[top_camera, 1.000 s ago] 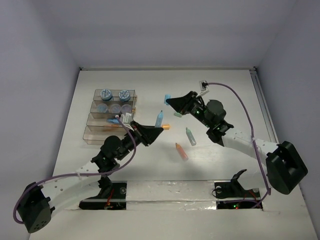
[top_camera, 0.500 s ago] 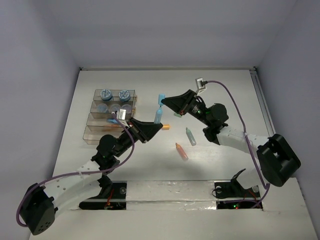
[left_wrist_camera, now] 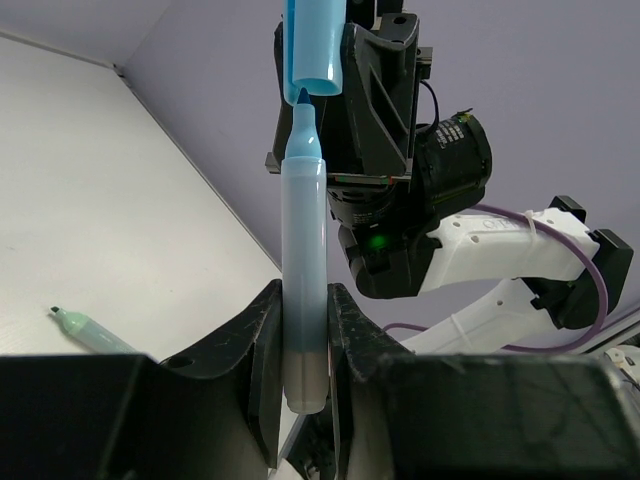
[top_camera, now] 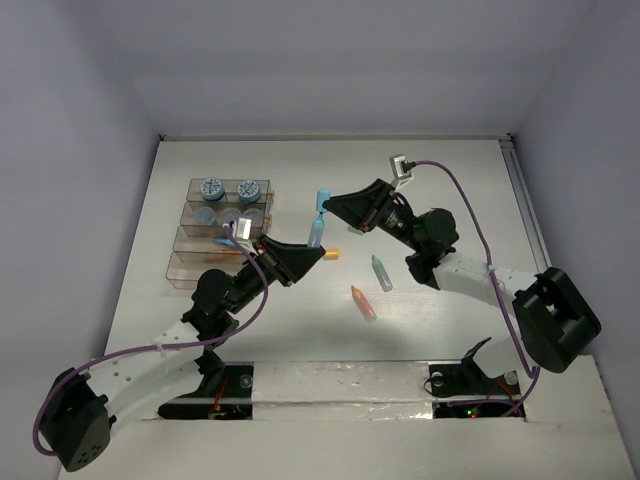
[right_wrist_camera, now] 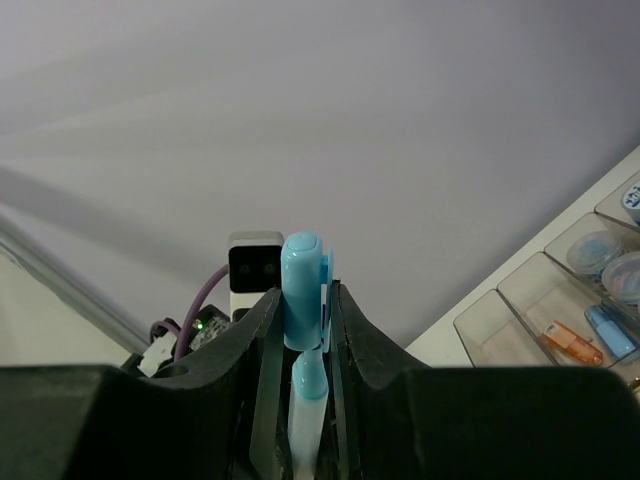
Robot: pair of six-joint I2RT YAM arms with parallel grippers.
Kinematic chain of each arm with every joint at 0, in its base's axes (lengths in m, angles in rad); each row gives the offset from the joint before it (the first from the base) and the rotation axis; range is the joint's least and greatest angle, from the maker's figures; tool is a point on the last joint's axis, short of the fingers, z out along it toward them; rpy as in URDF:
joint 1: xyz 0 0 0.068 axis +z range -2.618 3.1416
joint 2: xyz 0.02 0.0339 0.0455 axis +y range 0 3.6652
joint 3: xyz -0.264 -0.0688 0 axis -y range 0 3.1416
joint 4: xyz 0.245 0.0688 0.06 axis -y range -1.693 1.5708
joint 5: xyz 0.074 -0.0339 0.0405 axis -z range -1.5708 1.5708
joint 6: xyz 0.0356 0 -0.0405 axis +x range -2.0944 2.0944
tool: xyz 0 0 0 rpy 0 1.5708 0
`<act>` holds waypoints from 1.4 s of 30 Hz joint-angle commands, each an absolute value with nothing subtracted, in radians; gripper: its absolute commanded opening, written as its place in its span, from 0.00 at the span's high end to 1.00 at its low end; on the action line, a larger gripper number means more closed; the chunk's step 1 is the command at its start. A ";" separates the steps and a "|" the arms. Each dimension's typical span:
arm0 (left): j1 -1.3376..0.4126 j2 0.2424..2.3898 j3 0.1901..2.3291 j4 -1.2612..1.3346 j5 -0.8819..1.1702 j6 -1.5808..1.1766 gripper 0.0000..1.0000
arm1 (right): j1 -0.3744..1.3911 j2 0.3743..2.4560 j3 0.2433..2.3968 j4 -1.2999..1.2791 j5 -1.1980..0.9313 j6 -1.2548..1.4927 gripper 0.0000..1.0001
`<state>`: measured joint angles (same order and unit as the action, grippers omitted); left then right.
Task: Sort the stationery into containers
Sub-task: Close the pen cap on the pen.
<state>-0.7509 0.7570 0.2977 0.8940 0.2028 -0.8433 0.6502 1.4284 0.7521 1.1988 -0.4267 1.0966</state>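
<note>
My left gripper (top_camera: 320,257) is shut on the barrel of an uncapped blue marker (top_camera: 315,235), held upright above the table; in the left wrist view the marker (left_wrist_camera: 302,270) stands between the jaws. My right gripper (top_camera: 334,206) is shut on the marker's blue cap (top_camera: 322,197), held just over the marker's tip, which reaches the cap's mouth (left_wrist_camera: 314,45). The right wrist view shows the cap (right_wrist_camera: 303,290) above the tip. The stepped tray block (top_camera: 190,262) stands at the left, with two jars (top_camera: 211,187) in its back tray.
On the table lie a green marker (top_camera: 382,273), an orange marker (top_camera: 363,302) and a small orange piece (top_camera: 333,254) by the left gripper. In the right wrist view the trays (right_wrist_camera: 500,320) hold an orange and a blue marker.
My right gripper has moved left with the cap, from beside the marker to directly over its tip. The left gripper has held the marker nearly still.
</note>
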 commanded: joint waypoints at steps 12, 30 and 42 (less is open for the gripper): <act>-0.736 0.736 0.331 0.983 0.225 -0.830 1.00 | 0.675 1.442 0.765 1.289 -0.443 1.080 1.00; -0.727 0.712 0.319 1.055 0.178 -0.819 1.00 | 0.712 1.499 0.713 1.495 -0.428 1.127 1.00; -0.727 0.718 0.374 1.034 0.138 -0.733 1.00 | 0.748 1.479 0.695 1.462 -0.426 1.101 1.00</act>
